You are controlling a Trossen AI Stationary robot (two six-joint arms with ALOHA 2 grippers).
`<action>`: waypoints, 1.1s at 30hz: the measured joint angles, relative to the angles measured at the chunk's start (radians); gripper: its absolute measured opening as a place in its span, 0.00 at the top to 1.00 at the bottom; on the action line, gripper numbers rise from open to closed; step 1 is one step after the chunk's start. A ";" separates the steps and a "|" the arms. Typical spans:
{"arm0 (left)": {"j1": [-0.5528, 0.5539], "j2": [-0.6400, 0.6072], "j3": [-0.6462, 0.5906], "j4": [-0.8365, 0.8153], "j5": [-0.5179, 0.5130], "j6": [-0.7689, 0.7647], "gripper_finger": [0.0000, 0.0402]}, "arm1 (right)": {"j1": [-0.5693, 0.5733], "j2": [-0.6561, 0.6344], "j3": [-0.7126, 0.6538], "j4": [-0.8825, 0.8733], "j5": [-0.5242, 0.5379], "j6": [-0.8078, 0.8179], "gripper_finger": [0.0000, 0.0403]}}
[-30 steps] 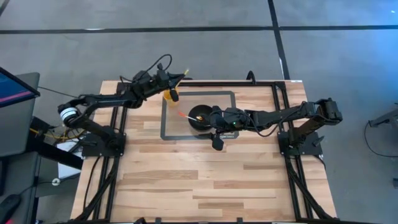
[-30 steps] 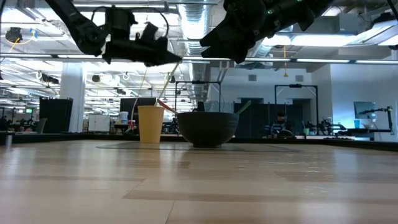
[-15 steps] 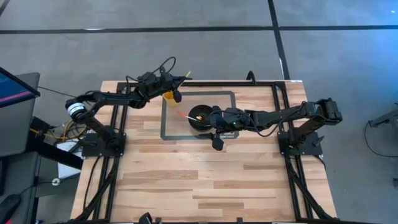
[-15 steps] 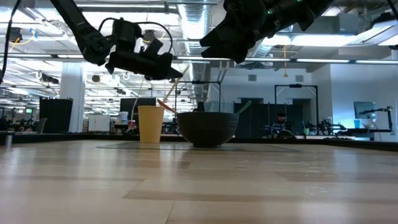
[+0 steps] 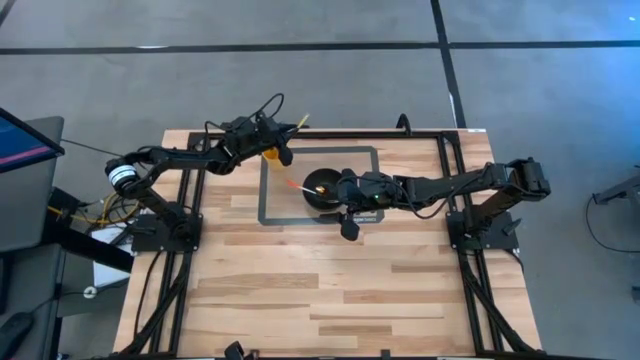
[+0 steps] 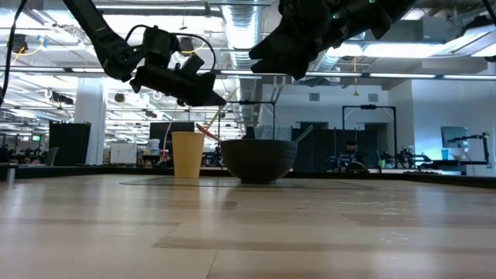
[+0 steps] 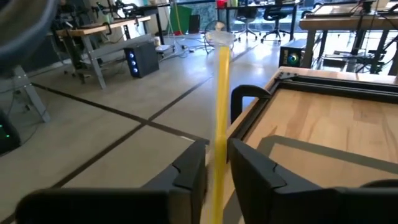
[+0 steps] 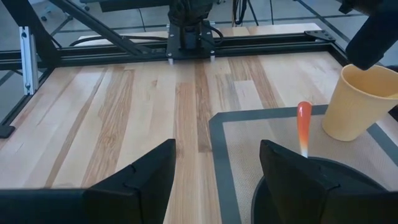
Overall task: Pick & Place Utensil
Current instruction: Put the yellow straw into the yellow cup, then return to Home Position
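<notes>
My left gripper (image 5: 268,140) hovers over the yellow cup (image 5: 273,154) at the table's far side and is opening around a long yellow utensil (image 7: 219,106). In the low view this gripper (image 6: 203,91) sits just above the cup (image 6: 187,155). The cup stands on a grey mat beside the black bowl (image 5: 322,190). My right gripper (image 8: 217,180) is open above the bowl's near rim (image 8: 311,186). An orange utensil (image 8: 303,127) leans on the bowl's rim, and a green one (image 6: 302,133) sticks out on the other side. My left gripper has the yellow utensil's shaft (image 7: 217,163) loosely between its two fingers. The shaft runs along the fingers and on past their tips to a pale end (image 7: 219,38). The utensil stands slanted in the cup; its lower end is hidden by the gripper.
A dark-edged grey mat (image 5: 268,205) marks the zone under the cup and bowl. A black frame rail (image 5: 430,133) runs along the table's far edge. Bare wood (image 5: 330,290) stretches over the near half of the table.
My left gripper has moved down toward the cup, tipping further downward, and has begun to open around the yellow utensil. My right gripper has stayed still above the bowl.
</notes>
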 joint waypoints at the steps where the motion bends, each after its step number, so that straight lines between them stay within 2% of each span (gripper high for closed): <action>1: -0.002 0.000 0.000 0.000 0.000 0.000 0.80 | 0.000 0.000 0.000 0.000 0.000 0.000 0.44; 10: -0.040 -0.034 -0.001 0.000 0.001 0.000 0.73 | -0.003 0.000 0.000 0.000 0.000 0.000 0.44; 18: -0.147 -0.200 -0.001 -0.032 0.001 0.000 0.76 | -0.003 0.000 0.000 0.000 0.000 0.000 0.44; 22: -0.209 -0.321 -0.001 -0.209 0.002 0.009 0.80 | -0.004 0.000 0.000 0.000 0.000 0.000 0.44; 27: -0.280 -0.467 -0.001 -0.481 0.002 0.008 0.91 | -0.004 0.000 0.000 -0.001 0.002 0.003 0.46; 30: -0.323 -0.550 -0.001 -0.600 0.002 0.008 0.98 | -0.004 0.000 0.000 -0.002 0.002 0.003 0.52; 33: -0.361 -0.627 -0.001 -0.690 0.002 -0.014 0.98 | -0.004 0.000 0.000 -0.014 0.001 0.003 0.63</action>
